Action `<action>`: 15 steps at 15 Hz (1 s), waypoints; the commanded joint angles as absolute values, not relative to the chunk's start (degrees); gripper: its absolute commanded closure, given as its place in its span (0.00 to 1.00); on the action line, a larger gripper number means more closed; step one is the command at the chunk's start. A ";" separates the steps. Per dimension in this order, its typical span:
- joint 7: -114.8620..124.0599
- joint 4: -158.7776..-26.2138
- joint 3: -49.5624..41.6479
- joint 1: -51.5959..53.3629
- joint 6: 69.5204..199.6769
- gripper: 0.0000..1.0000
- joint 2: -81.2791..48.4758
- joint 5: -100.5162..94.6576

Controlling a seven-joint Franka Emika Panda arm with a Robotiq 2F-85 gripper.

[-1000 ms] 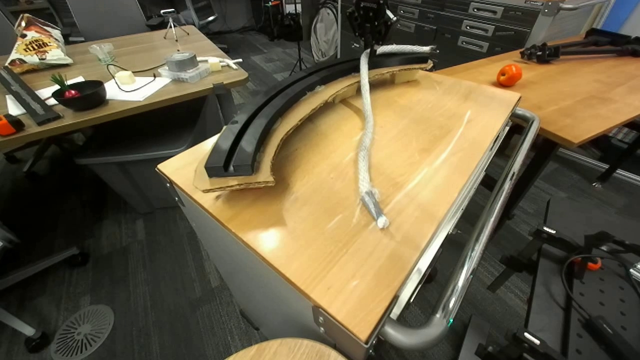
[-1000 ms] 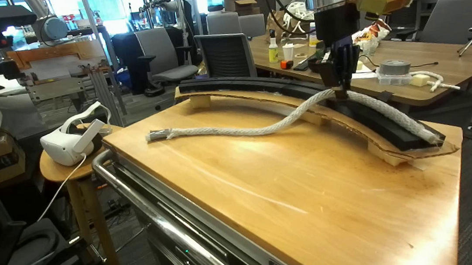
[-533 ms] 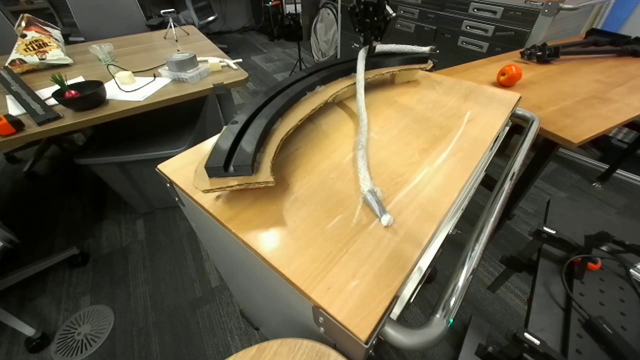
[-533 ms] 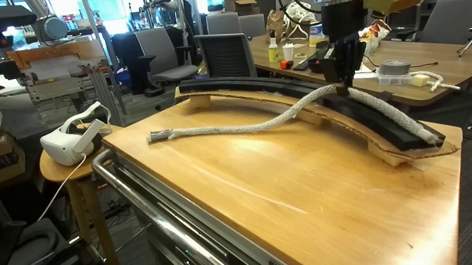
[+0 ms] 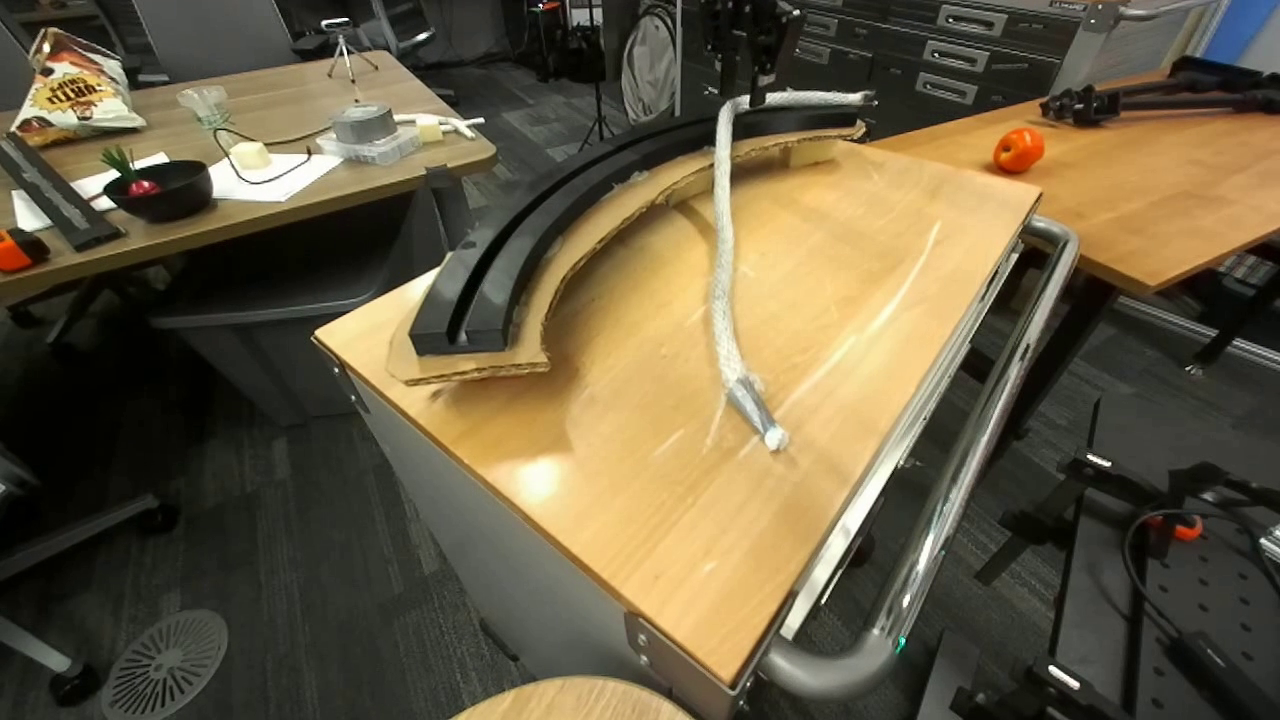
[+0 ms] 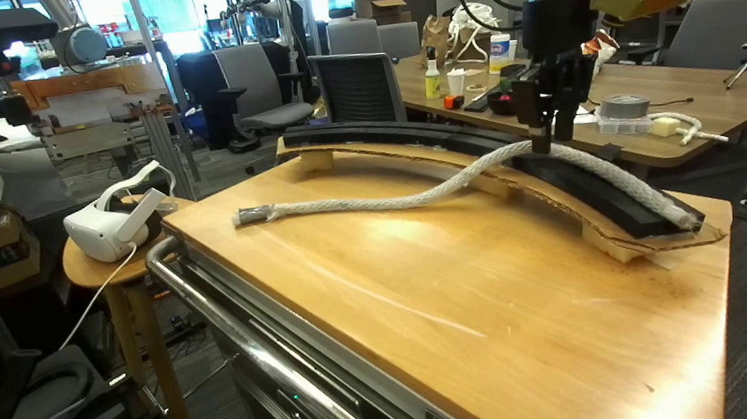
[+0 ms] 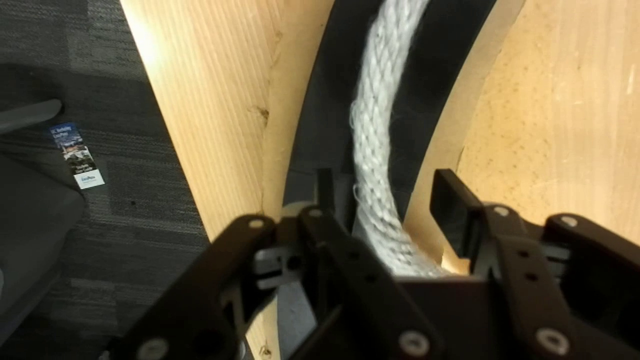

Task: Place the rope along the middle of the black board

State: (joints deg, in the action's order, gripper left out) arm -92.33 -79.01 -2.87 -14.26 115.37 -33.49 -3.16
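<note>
The pale braided rope [image 5: 724, 250] [image 6: 414, 199] [image 7: 377, 100] shows in all views. Its frayed half lies along the curved black board [image 5: 515, 270] [image 6: 393, 132] [image 7: 320, 115], up to one end. From the gripper on, it bends off the board and runs over the wooden cart top to its grey-taped end. The board's other half, with its channel, has no rope on it. My gripper [image 5: 757, 92] [image 6: 552, 138] [image 7: 386, 190] is open, low over the middle of the board. In the wrist view the rope passes between the two separated fingers, with a gap on each side.
The board stands on a tan cardboard base [image 5: 470, 372] with small blocks under it, on the wooden cart top [image 5: 620, 440]. A metal handle [image 5: 940, 520] runs along the cart's side. A table [image 6: 679, 83] behind holds loose items. A headset [image 6: 105, 227] lies on a stool.
The gripper has opened and let go of the rope; its fingers are now apart. The hand has shifted slightly right in an exterior view. The rope's taped end has slid slightly.
</note>
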 commanded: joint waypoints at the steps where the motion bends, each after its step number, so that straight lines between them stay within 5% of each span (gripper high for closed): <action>1: -92.41 -76.74 -2.08 -15.64 113.30 0.15 -33.72 -0.92; 4: -87.91 -77.94 -3.46 -14.71 110.93 0.00 -32.29 -2.25; 8: -91.89 -89.52 -3.90 -14.19 122.20 0.00 -24.23 -7.77; 9: -90.19 -81.14 -3.26 -14.93 116.50 0.00 -30.73 -5.47; 15: -91.23 -87.45 -3.56 -14.58 120.56 0.00 -25.98 -7.05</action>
